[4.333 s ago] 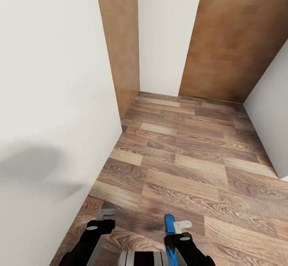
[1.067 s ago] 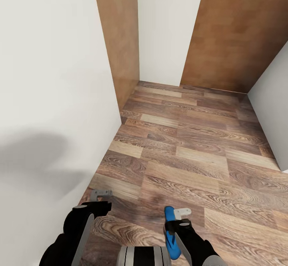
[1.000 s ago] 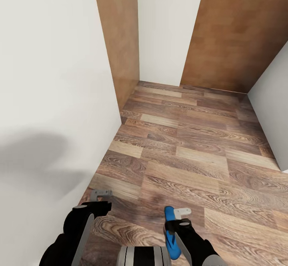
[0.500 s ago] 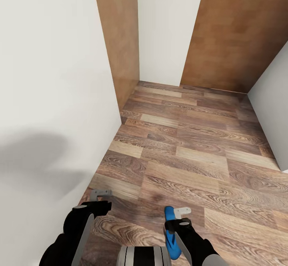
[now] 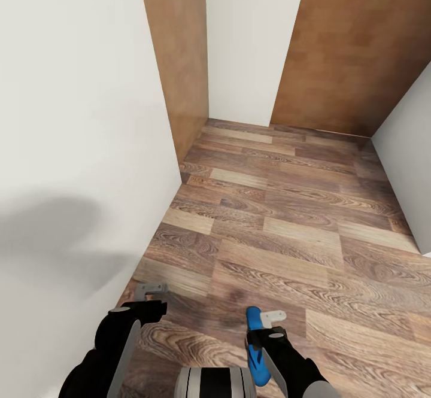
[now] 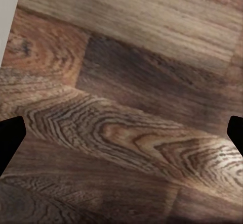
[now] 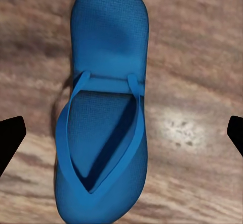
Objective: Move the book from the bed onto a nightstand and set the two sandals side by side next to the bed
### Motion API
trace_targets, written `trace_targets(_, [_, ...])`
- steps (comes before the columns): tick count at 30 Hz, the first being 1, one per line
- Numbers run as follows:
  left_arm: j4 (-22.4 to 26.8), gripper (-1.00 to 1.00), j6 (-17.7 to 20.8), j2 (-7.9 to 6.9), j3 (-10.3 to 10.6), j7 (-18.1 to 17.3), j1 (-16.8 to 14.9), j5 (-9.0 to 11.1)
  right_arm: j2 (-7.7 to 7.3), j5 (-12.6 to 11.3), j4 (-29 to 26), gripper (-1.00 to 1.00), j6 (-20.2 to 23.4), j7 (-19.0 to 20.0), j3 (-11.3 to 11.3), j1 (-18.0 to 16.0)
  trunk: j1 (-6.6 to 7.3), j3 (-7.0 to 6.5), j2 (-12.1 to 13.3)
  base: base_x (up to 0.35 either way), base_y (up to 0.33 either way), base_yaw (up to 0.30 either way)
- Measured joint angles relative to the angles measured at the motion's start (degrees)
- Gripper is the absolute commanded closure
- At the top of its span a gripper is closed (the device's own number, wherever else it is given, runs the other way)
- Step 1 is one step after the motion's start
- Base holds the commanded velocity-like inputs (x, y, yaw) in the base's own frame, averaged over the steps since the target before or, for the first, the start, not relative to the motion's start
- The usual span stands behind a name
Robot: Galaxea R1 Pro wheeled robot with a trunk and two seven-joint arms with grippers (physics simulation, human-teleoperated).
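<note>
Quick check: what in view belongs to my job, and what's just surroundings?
Job:
- blue sandal
- right end effector, open, fingers spread either side of the sandal
- left end effector, open over bare floor

Surroundings:
- wood-plank floor
- white wall
- brown panels

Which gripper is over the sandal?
The right gripper: its wrist view looks straight down on the blue sandal. The left gripper faces wood floor.

sandal (image 5: 255,350) partly behind right arm, toe end cut off in wrist view
</note>
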State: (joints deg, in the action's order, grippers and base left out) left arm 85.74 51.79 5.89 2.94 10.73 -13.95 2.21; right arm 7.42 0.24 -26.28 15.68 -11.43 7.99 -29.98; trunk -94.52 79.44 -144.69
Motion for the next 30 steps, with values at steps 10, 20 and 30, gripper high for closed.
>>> trace_targets(10, [-0.7,-1.0,-0.7,0.0,0.0,0.1,0.0,0.1,0.05,0.0,0.3,-1.0,-0.1,0.0,0.1,0.0,0.0,0.0,0.0,0.0,0.0,0.0])
trace_targets(20, [-1.1,-1.0,-1.1,0.0,0.0,0.1,0.0,0.1,0.08,0.0,0.7,-1.0,-0.1,0.0,0.1,0.0,-0.15,1.33,-0.1,0.0,0.0,0.0])
trace_targets(30, [-1.3,-1.0,-1.3,0.0,0.0,0.1,0.0,0.1,0.11,0.0,0.7,-1.0,-0.1,0.0,0.1,0.0,-0.15,1.33,-0.1,0.0,0.0,0.0])
